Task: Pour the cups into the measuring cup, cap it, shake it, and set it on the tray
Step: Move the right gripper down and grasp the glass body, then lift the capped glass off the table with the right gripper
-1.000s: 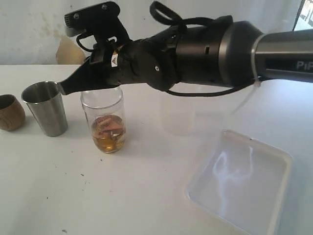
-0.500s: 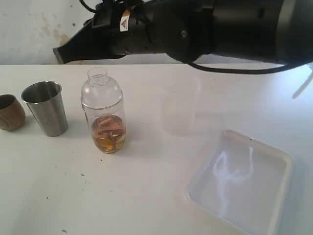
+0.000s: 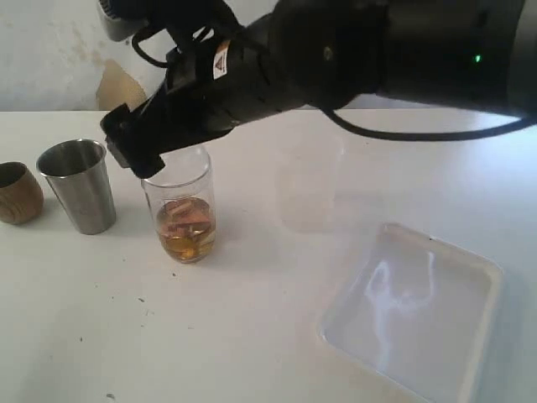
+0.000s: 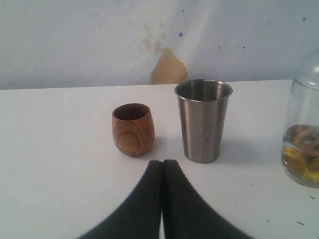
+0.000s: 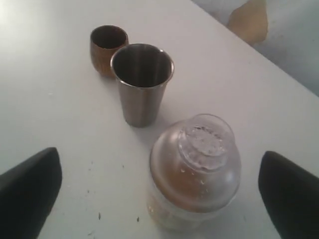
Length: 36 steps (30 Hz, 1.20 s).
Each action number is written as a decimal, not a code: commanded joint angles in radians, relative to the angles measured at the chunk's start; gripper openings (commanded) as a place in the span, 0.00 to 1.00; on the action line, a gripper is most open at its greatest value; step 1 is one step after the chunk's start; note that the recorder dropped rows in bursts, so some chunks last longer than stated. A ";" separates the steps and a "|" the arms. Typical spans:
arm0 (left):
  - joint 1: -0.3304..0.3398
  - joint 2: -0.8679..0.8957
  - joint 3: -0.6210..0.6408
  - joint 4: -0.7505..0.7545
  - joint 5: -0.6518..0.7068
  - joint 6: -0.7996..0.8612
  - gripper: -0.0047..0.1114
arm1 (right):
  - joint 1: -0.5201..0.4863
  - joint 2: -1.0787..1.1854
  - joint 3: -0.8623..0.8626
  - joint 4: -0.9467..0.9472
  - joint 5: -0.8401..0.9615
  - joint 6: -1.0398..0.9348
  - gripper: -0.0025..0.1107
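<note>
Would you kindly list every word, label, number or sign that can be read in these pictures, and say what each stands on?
No text is legible in any view.
Sticker on the right arm: a small white label, print too small to read.
Measuring cup: no graduation figures can be made out.
Steel tumbler and wooden cup: no marking shows.
</note>
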State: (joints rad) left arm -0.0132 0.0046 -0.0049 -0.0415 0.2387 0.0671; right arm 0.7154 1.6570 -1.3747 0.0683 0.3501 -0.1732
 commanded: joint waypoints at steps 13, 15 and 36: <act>0.001 -0.005 0.005 0.001 -0.007 0.000 0.04 | 0.045 0.061 0.524 0.006 -0.868 0.099 0.94; 0.001 -0.005 0.005 0.001 -0.007 0.000 0.04 | 0.045 0.117 0.524 0.008 -0.912 0.099 0.94; 0.001 -0.005 0.005 0.001 -0.007 0.000 0.04 | 0.041 0.492 0.380 0.142 -1.297 0.041 0.94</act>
State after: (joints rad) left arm -0.0132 0.0046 -0.0049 -0.0415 0.2387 0.0671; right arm 0.7599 2.1260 -0.9643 0.2176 -0.9227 -0.1194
